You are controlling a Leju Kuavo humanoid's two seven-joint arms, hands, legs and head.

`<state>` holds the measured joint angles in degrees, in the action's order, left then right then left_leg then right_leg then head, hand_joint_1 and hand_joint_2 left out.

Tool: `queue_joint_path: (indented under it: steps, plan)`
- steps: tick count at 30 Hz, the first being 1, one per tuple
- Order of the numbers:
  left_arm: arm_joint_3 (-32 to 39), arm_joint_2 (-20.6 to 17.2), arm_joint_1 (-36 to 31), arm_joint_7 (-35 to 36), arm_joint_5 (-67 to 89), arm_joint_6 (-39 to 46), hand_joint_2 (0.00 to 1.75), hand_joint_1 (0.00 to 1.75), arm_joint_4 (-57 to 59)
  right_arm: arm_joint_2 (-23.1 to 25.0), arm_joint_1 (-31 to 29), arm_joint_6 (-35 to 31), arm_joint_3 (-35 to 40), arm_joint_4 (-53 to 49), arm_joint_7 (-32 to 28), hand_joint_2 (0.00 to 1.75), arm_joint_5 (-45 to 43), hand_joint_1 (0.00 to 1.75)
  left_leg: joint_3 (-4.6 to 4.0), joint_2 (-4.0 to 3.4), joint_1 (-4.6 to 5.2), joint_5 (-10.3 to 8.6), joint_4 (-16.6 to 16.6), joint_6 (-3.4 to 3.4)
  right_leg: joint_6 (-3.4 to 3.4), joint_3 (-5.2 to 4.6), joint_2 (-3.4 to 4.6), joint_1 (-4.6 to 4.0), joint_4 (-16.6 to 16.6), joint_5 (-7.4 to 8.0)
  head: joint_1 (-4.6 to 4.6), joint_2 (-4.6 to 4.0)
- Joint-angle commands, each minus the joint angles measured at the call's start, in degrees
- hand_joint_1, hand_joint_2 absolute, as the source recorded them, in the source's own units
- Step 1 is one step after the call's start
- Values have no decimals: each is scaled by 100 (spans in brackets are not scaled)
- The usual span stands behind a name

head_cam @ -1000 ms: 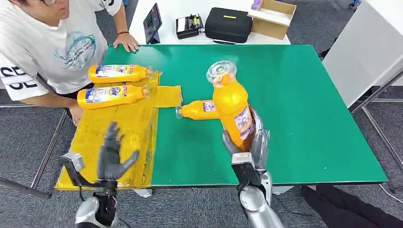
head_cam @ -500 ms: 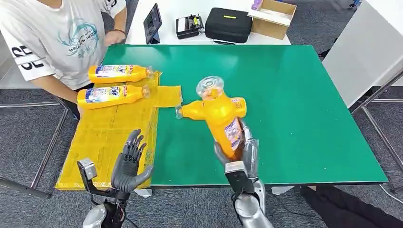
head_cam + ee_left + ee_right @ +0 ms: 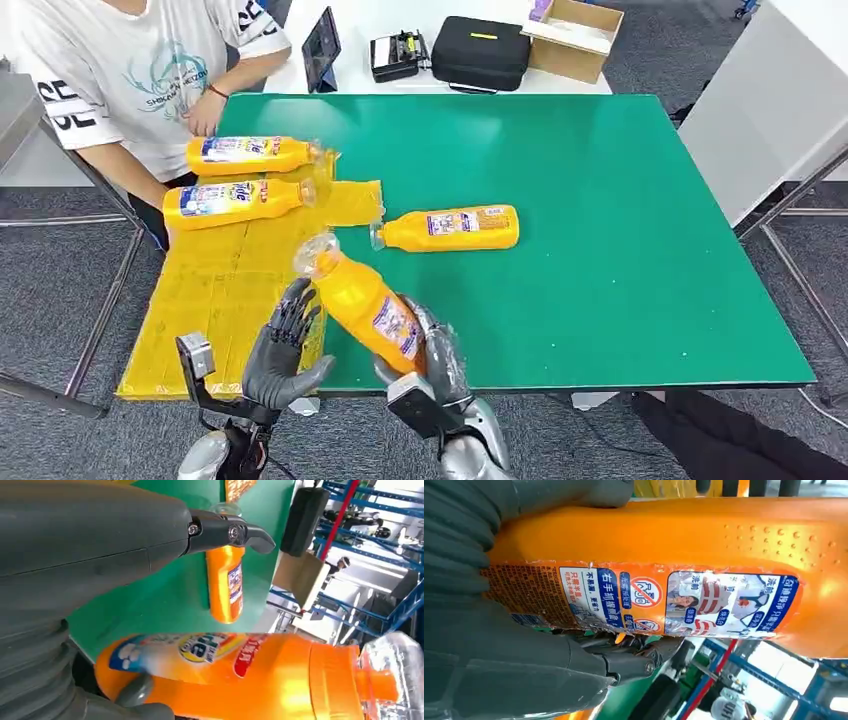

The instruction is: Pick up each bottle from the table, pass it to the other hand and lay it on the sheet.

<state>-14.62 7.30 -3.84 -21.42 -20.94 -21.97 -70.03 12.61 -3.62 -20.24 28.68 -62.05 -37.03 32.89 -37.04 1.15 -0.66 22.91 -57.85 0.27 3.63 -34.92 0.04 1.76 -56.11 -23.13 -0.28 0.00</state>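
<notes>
My right hand (image 3: 432, 352) grips an orange bottle (image 3: 362, 302) by its lower body, tilted with its clear cap toward the yellow sheet (image 3: 220, 290); the bottle's label (image 3: 684, 602) shows close up in the right wrist view. My left hand (image 3: 280, 348) stands just beside the bottle with its fingers spread, holding nothing. In the left wrist view the held bottle (image 3: 250, 672) lies across the front of the left hand's fingers (image 3: 227, 532). Another orange bottle (image 3: 447, 228) lies on the green table (image 3: 620, 200). Two orange bottles (image 3: 250, 155) (image 3: 235, 198) lie on the sheet.
A person (image 3: 140, 80) stands at the table's far left corner with a hand near the sheet. A black case (image 3: 480, 50), a cardboard box (image 3: 572, 36) and a tablet (image 3: 321, 46) sit on a white table beyond. The green table's right half is bare.
My right hand has carried the bottle left and down, tipping it toward my left hand. The left hand has moved across to meet it. The person's arm has shifted.
</notes>
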Motion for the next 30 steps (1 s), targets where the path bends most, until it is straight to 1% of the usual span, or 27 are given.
queue_joint_path:
  steps: [1,2,3,4,8,10,11,12,14,15,17,18,19,20,22,24,25,26,27,28,29,30]
  plan:
    - [-171,-170,-220,24,11,-13,175,0,366,-42,-320,29,218,671,9,175,-14,175,39,-13,-5,15,5,1,-21,40,3,-9,10,-11,0,0]
    - [-171,-170,-220,24,11,-13,175,0,366,-42,-320,29,218,671,9,175,-14,175,34,-10,-4,13,4,1,-19,35,2,-8,8,-9,0,0]
    - [-171,-170,-220,24,11,-13,175,0,366,-42,-320,29,218,671,9,175,-14,175,68,-22,-10,30,0,1,-35,70,6,-18,10,-23,0,0]
    - [-171,-170,-220,24,11,-13,175,0,366,-42,-320,29,218,671,9,175,-14,175,80,-30,-13,37,-1,0,-42,81,12,-22,11,-26,-2,0]
    - [-171,-170,-220,24,11,-13,175,0,366,-42,-320,29,218,671,9,175,-14,175,32,-9,-4,11,4,0,-19,33,1,-9,8,-9,0,0]
    - [-183,-173,-216,28,10,-20,175,0,355,-56,-340,58,231,685,9,175,-16,175,41,-15,-6,18,1,1,-23,42,5,-13,9,-12,0,0]
    - [-203,-188,-222,38,5,-42,175,0,354,-61,-360,88,283,721,15,175,7,175,51,-19,-6,22,2,1,-27,52,7,-14,10,-16,0,0]
    - [-207,-189,-227,39,7,-35,175,0,354,-31,-368,88,340,765,11,175,47,175,32,-13,-4,13,2,1,-18,33,5,-9,7,-9,0,0]
    - [-210,-183,-241,41,0,-20,175,0,353,32,-433,131,459,928,20,175,85,175,47,-17,-7,21,1,1,-26,48,5,-14,8,-15,0,0]
    - [-198,-180,-248,41,-12,-9,175,0,359,63,-473,155,541,1021,25,175,112,175,30,-12,-2,12,3,1,-17,29,4,-7,6,-9,0,0]
    - [-184,-158,-237,50,-46,-24,175,0,363,100,-505,143,685,1164,47,175,188,175,51,-25,-8,23,-1,0,-28,49,12,-15,7,-15,0,0]
    - [-183,-153,-242,59,-74,-44,175,0,383,117,-512,140,735,1227,69,175,206,175,33,-18,-5,14,2,-1,-20,31,9,-10,7,-8,0,0]
    - [-189,-145,-262,61,-107,-79,175,0,420,135,-560,196,820,1365,92,175,214,175,40,-16,-6,16,2,0,-23,39,6,-12,7,-11,0,0]
    - [-200,-147,-274,74,-149,-124,175,0,442,143,-580,166,853,1434,96,175,216,173,21,-10,-2,7,4,0,-14,19,4,-6,6,-4,-2,0]
    - [-273,-185,-258,92,-194,-239,175,0,414,169,-619,172,889,1626,99,175,158,175,51,-18,-8,20,4,0,-28,51,6,-15,11,-14,0,0]
    - [-317,-230,-200,115,-263,-332,175,0,352,180,-639,184,907,1710,74,175,145,173,28,-10,-3,8,6,1,-15,26,3,-8,9,-6,0,0]
    - [-350,-245,-157,111,-264,-335,175,0,267,198,-666,211,946,1766,59,175,158,175,65,-22,-10,27,2,1,-32,65,8,-18,13,-19,0,0]
    - [-366,-235,-203,175,-235,-260,175,0,324,164,-835,46,1285,1911,189,175,658,175,24,-12,-1,7,5,1,-13,20,5,-5,6,-5,-2,0]
    - [-379,-226,-281,209,-279,-274,175,0,455,225,-922,99,1346,2028,257,175,677,175,37,-16,-3,14,5,1,-19,35,7,-8,9,-9,-2,0]
    - [-385,-216,-325,196,-287,-286,175,0,522,251,-955,118,1375,2077,272,175,683,173,30,-13,-2,11,5,1,-16,27,5,-6,7,-7,0,0]
    - [-389,-202,-379,185,-325,-322,175,0,624,278,-1007,139,1468,2199,305,175,742,175,60,-24,-8,27,2,1,-30,59,10,-15,10,-19,0,0]
    - [-394,-203,-391,178,-331,-334,175,0,647,281,-1011,169,1484,2226,293,175,730,175,41,-20,-7,16,1,0,-22,39,10,-11,7,-10,-2,0]
